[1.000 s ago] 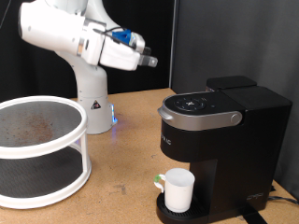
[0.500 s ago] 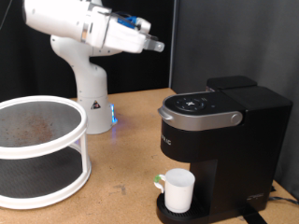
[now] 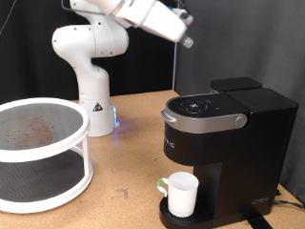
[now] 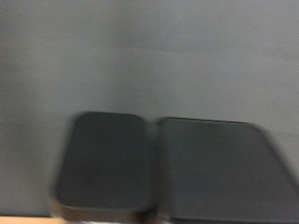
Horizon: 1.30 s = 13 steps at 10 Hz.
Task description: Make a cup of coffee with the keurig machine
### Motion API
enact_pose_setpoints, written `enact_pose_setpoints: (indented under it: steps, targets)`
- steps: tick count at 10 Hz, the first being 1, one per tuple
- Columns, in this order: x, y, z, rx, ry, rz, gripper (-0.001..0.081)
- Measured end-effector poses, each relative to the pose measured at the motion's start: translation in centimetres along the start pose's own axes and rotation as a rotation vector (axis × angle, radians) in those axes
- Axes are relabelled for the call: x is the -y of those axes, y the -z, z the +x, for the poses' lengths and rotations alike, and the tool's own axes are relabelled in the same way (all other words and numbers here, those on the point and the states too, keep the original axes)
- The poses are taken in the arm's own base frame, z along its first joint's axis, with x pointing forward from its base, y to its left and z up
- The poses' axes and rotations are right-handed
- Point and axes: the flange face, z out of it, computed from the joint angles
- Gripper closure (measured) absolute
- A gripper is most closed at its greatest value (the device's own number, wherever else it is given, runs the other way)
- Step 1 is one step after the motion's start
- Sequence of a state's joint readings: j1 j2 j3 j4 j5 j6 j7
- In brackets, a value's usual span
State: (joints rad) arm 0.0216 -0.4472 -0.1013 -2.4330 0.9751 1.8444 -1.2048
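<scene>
The black keurig machine [image 3: 225, 143] stands at the exterior view's right with its lid down. The white cup [image 3: 182, 194] stands upright on the drip tray under the brew head, handle towards the exterior view's left. My gripper [image 3: 187, 40] is high in the air near the exterior view's top, above and slightly left of the machine, well clear of it and pointing down to the right. Nothing shows between its fingers. The blurred wrist view shows mostly the grey backdrop, with the dark top of the machine [image 4: 168, 173] in its lower part; the gripper's fingers are out of view there.
A white two-tier round rack [image 3: 38, 153] stands at the exterior view's left on the wooden table [image 3: 124, 153]. The arm's white base [image 3: 93, 105], with a blue light, stands at the back. A black curtain hangs behind.
The arm has swung upward and towards the exterior view's right. The gripper went from left of centre to high above the machine. Cup and machine have not moved.
</scene>
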Motion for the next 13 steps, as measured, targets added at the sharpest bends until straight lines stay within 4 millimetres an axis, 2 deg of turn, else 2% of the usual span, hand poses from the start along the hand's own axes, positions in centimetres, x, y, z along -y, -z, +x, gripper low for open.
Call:
enact_pose_setpoints:
  steps: [1,2,4,7,8,9,10,11,13]
  targets:
    - [0.4,-0.3,1.2,0.066,-0.056,0.086,0.0003]
    - [-0.8,-1.0,2.0,0.120,-0.112,0.164,0.0003]
    - [-1.0,-1.0,2.4,0.103,-0.017,0.072,0.0003]
    - [0.3,-2.3,5.4,0.351,0.158,-0.151,0.0003]
    - [1.0,-2.7,6.6,0.465,0.186,-0.173,0.0003]
    - [1.4,-2.9,7.9,0.495,0.164,-0.160,0.0003]
    - [0.5,-3.1,8.7,0.508,0.136,-0.137,0.0003]
    - [0.4,-3.2,8.5,0.506,0.150,-0.141,0.0003]
    - [-0.5,-3.8,8.2,0.533,0.273,-0.310,0.0003]
